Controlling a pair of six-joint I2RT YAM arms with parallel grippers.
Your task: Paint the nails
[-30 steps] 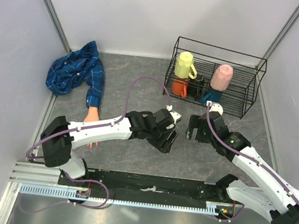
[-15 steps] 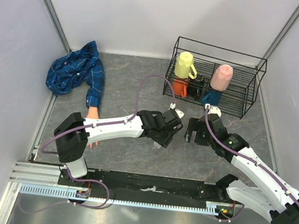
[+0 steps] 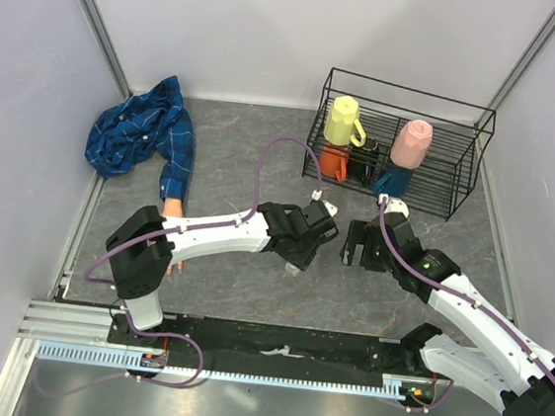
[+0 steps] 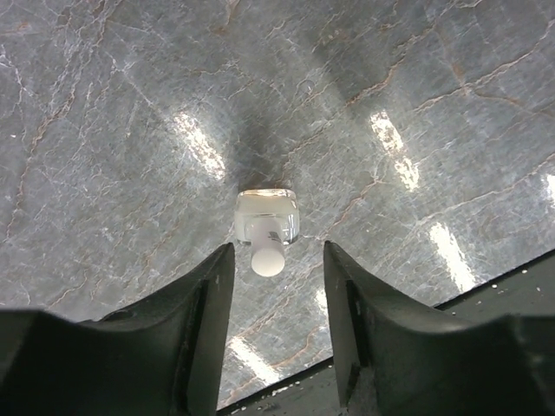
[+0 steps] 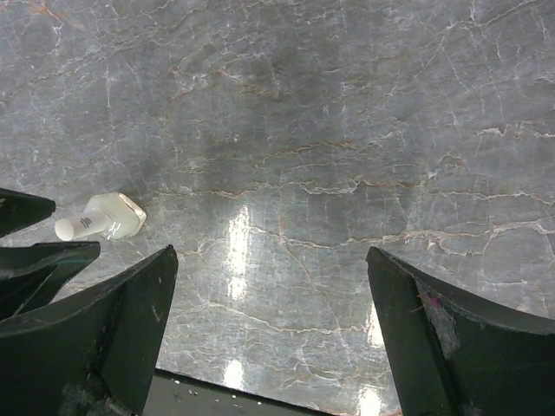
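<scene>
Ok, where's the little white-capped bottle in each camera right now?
Top external: partly visible, just below the left end effector's fingers.
Left wrist: the bottle is at centre, just beyond the open fingers.
Right wrist: it is at far left, mid-height.
Shared landmark: the left end effector's dark fingers, which appear next to the bottle in both wrist views.

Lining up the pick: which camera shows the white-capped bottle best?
Left wrist: the bottle sits centred, large, just beyond the open left end effector. Right wrist shows it small at the left edge. In the top external view it is small and partly hidden by the left end effector.
</scene>
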